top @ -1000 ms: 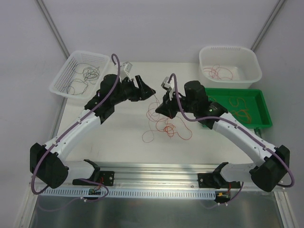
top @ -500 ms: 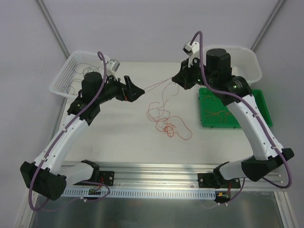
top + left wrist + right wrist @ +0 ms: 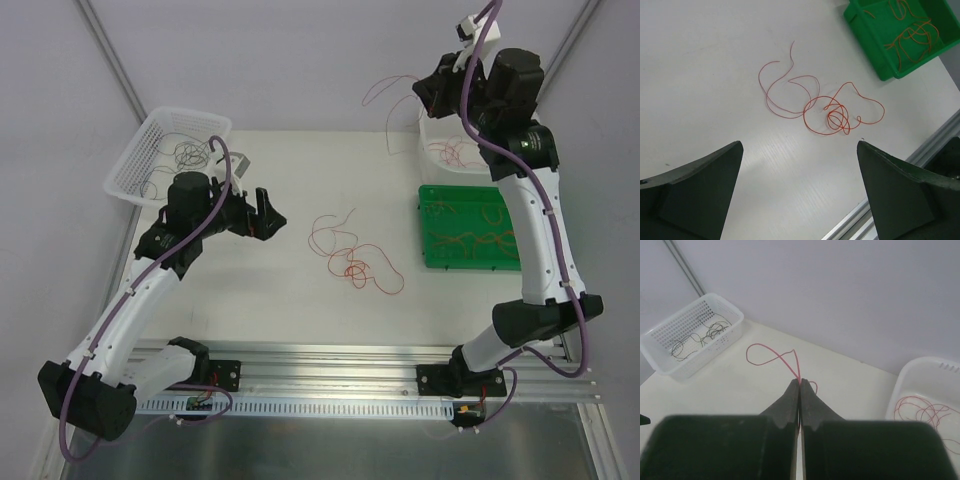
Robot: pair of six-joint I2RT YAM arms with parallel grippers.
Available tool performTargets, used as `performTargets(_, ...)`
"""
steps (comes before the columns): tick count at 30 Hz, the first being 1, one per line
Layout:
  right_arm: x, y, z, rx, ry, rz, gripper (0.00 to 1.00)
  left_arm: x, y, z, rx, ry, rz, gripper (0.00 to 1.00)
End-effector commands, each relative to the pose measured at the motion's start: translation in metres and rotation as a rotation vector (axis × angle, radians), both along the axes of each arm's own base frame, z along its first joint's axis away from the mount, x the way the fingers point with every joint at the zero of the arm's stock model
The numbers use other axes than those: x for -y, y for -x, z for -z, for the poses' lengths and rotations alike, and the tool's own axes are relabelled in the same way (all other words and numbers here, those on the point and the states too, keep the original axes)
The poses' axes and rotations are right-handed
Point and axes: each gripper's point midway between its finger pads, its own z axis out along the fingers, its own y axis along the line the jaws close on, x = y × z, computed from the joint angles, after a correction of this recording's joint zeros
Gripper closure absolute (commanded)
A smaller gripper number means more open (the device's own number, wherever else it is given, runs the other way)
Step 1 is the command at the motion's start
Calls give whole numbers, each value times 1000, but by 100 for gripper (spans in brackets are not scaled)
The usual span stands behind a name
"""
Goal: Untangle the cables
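A tangle of red and orange cables (image 3: 352, 258) lies on the white table, also seen in the left wrist view as cables (image 3: 826, 108) ahead of the fingers. My left gripper (image 3: 273, 212) hovers to the left of it, open and empty (image 3: 799, 150). My right gripper (image 3: 422, 92) is raised high over the far right, shut on one red cable (image 3: 392, 112) that curls and dangles free of the pile. In the right wrist view that red cable (image 3: 771, 356) loops out from the pinched tips of the gripper (image 3: 800, 383).
A white mesh basket (image 3: 140, 170) with dark cables sits far left. A white tub (image 3: 525, 140) holding red cables stands far right, under the raised arm. A green tray (image 3: 430, 262) with orange cables lies in front of it. A metal rail (image 3: 330, 360) runs along the near edge.
The right arm has risen and swung to the far right, pulling one red cable out of the tangle. The left gripper has opened and drawn back to the left.
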Motion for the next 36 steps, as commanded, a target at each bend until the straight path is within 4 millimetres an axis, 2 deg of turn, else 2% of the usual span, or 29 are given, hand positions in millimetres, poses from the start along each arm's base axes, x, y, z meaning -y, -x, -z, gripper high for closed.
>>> performTargets(1,-7,-20,-4,69,-12,-17,99,5,3,-14,76,17,54,1)
performTargets(5,3,-34,-41,194,-40,17,99,1,-4,-2,47,-5,16,1)
performTargets(6,7,-35,-59,263,-46,34,99,1,-4,-1,46,-7,13,1)
performTargets(8,19,-46,-69,328,-16,102,99,-2,-7,3,39,-19,-6,1)
performTargets(9,25,-50,-82,382,-15,135,99,-3,-8,5,36,-24,-9,1)
performTargets(14,66,-76,-103,520,78,349,99,-5,-11,13,20,-43,-22,1)
performTargets(15,71,-87,-100,534,97,368,99,-5,-11,14,19,-47,-23,1)
performTargets(16,82,-89,-108,557,105,420,99,-5,-12,16,13,-48,-24,1)
performTargets(18,99,-105,-104,564,137,488,99,-6,-13,19,5,-54,-27,1)
performTargets(21,120,-114,-111,588,136,542,99,-5,-15,27,-18,-63,-24,1)
performTargets(25,143,-113,-120,620,96,601,99,-3,-17,33,-41,-66,-21,1)
performTargets(27,155,-115,-119,622,98,629,99,-2,-17,35,-51,-65,-19,1)
performTargets(31,175,-131,-91,555,102,660,99,-1,-17,37,-64,-63,-12,1)
performTargets(32,185,-142,-69,505,115,673,99,0,-17,38,-69,-62,-10,1)
performTargets(34,183,-155,-42,441,118,661,99,0,-17,40,-76,-62,-7,1)
performTargets(35,201,-160,-26,404,129,690,98,1,-18,40,-77,-61,-8,1)
performTargets(36,206,-174,7,335,150,697,98,1,-18,42,-81,-63,-8,1)
